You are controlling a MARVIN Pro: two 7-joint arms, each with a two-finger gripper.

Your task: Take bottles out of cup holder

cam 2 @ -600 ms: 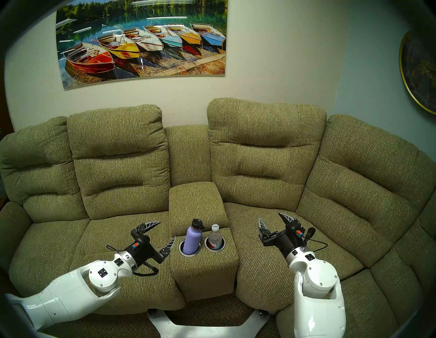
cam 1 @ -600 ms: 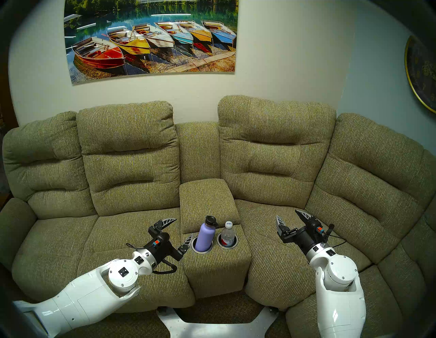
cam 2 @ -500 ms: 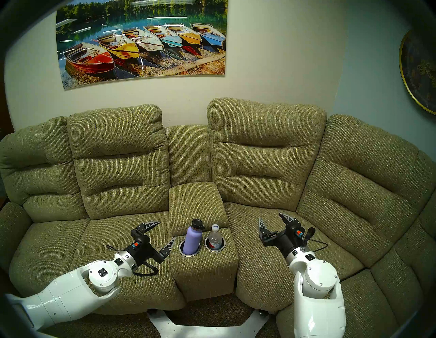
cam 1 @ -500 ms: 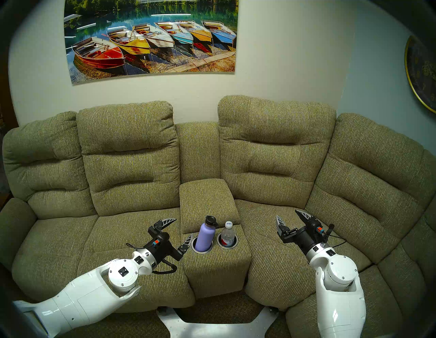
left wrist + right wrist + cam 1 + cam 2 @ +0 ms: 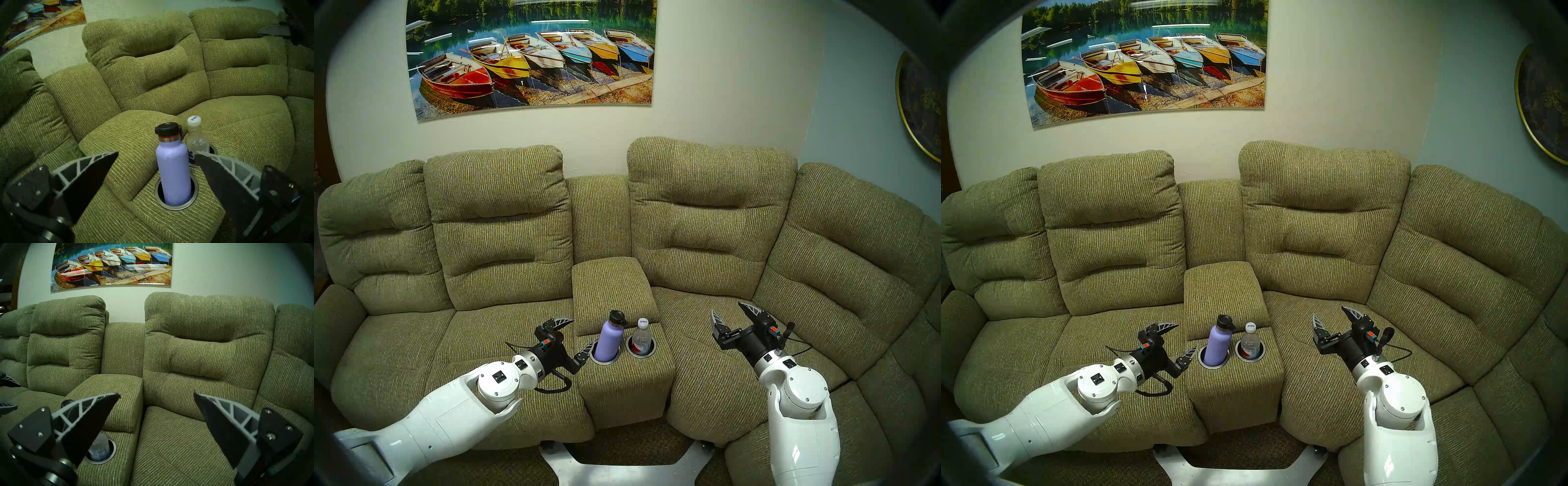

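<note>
The left gripper point(image 5: 582, 331) has slid nearer the console's left edge than it was half a second ago, and its wrist has turned so the upper finger sits lower; its jaws stand wide apart, holding nothing, the lower fingertip just beside the silver rim of the cup holder point(image 5: 605, 362). In the left wrist view the two black, wedge-shaped fingers point(image 5: 88, 171) with grey lattice ribbing frame the lavender flask point(image 5: 173, 171), not touching it. The flask is a smooth matte cylinder with a steel collar and a black loop-handled cap, standing upright in the left recess. The clear bottle point(image 5: 641, 337) (white cap, red-and-blue label, crinkled plastic) stands upright in the right recess, close beside the flask. Both recesses are round, metal-rimmed and dark inside, set at the console's front end in the coarse, striped olive-green sofa point(image 5: 504, 230). The right gripper point(image 5: 726, 307) has not moved: it hangs over the right seat cushion, well apart from the console, jaws spread and empty.
</note>
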